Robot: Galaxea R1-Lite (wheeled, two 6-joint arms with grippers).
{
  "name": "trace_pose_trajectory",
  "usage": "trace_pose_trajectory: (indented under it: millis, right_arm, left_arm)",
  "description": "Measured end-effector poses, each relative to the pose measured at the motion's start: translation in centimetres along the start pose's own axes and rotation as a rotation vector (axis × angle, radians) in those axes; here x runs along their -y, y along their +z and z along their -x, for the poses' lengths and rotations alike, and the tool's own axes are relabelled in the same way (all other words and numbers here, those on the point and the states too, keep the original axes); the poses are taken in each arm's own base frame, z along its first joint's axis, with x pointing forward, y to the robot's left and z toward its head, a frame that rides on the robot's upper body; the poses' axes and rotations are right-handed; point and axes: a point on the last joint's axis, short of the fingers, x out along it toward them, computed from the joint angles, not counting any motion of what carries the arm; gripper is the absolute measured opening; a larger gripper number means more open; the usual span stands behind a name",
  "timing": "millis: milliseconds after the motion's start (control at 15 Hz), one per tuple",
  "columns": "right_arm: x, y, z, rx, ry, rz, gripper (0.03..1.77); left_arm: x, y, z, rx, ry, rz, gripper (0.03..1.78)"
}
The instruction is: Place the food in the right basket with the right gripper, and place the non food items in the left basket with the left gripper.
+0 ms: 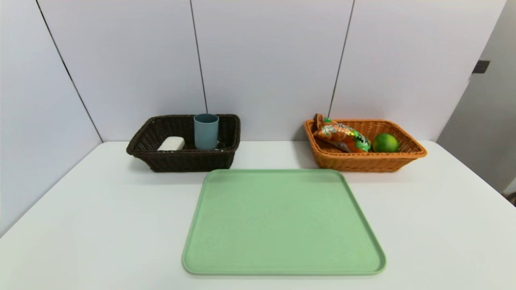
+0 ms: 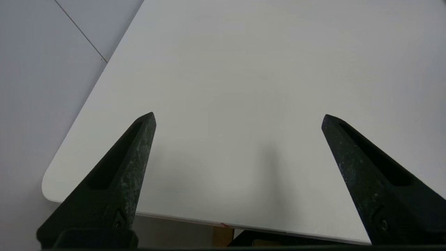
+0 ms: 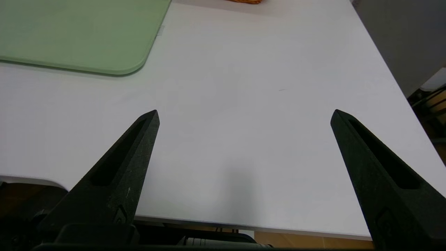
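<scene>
Dark brown rectangular wicker basket [image 1: 189, 161], on the left of the white surface [image 1: 100, 225]: holds a white, soap-like block [image 1: 172, 143] with rounded edges and a plain blue-grey cylindrical cup [image 1: 206, 132], upright, its round mouth showing above the rim. A small pale item lies partly hidden by the cup; cannot tell what.

Light orange rectangular wicker basket [image 1: 365, 163], on the right: holds a long snack bag [image 1: 340, 135], glossy and crinkled, orange with green patches, its gathered end raised at the rim; near it, a round green citrus fruit [image 1: 385, 143].

Pale green rectangular tray [image 1: 284, 221], rounded corners, low rim: bare, in front of and between the baskets.

Left claw [image 2: 238, 116]: spread wide, holding nothing, above the left near part of the surface.

Right claw [image 3: 245, 113]: likewise wide apart and unladen, above the right near part.
</scene>
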Motion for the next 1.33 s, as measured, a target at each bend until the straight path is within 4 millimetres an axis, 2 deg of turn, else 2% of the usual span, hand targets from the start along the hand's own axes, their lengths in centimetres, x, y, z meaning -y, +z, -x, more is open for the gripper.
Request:
trace_pose_trajectory:
  millis: [200, 467, 600, 800, 1000, 1133, 1333]
  right_arm:
    - [0.1, -0.6, -1.3, 0.075, -0.076, -0.041, 1.69]
    - [-0.1, -2.6, -4.7, 0.225, -0.169, -0.021, 1.69]
    - [0.0, -2.4, -5.0, 0.326, -0.185, -0.027, 1.69]
    - [-0.1, -2.7, -5.2, 0.329, -0.165, -0.064, 1.69]
    - [-0.4, -3.2, -5.4, 0.291, -0.063, -0.040, 1.69]
    - [-0.7, -4.2, -5.6, 0.201, 0.003, 0.000, 1.69]
    - [-0.7, -4.3, -5.7, 0.190, 0.013, -0.001, 1.69]
  left_arm:
    - [0.2, 0.0, -0.9, 0.088, 0.011, 0.000, 1.69]
    - [0.4, 0.0, -2.1, 0.243, 0.019, -0.051, 1.69]
    - [0.5, -0.2, -2.2, 0.240, 0.017, -0.057, 1.69]
    - [0.6, -0.2, -2.3, 0.275, -0.013, -0.142, 1.69]
    - [1.1, -0.7, -2.7, 0.303, -0.168, -0.197, 1.69]
    - [1.2, -0.9, -2.7, 0.298, -0.188, -0.159, 1.69]
    - [1.3, -1.2, -2.8, 0.251, -0.218, 0.009, 1.69]
